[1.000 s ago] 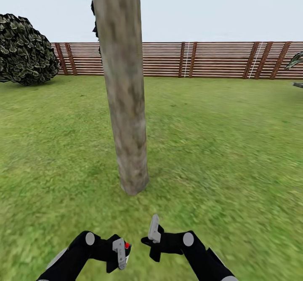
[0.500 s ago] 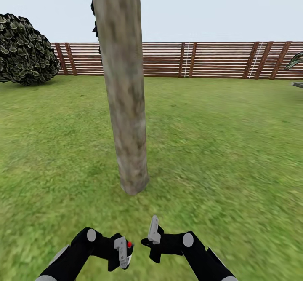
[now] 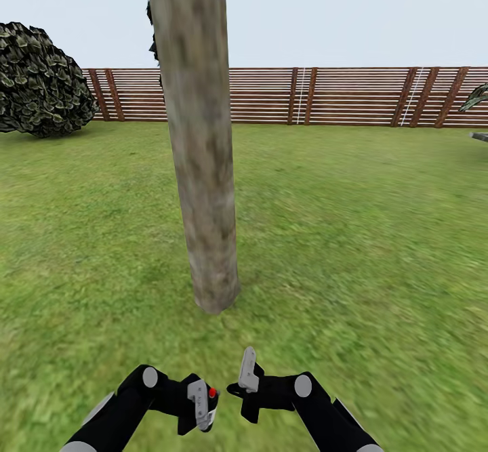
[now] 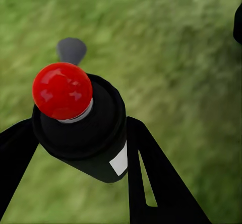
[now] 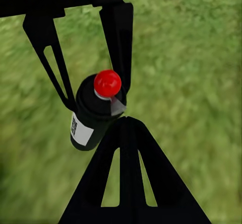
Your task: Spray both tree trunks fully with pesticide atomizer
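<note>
Left wrist view: left claw (image 4: 80,148) clamps glossy red-capped black cylindrical atomizer (image 4: 83,128); right claw (image 3: 247,371) state unclear.

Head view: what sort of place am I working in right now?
A fenced garden, by the look of it: grass lawn all around, a thick tree trunk straight ahead, and a brown slatted wooden fence along the back.

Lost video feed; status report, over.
Left tool shut on atomizer. Right tool shut, empty. Trunk dead ahead, nothing between.
</note>
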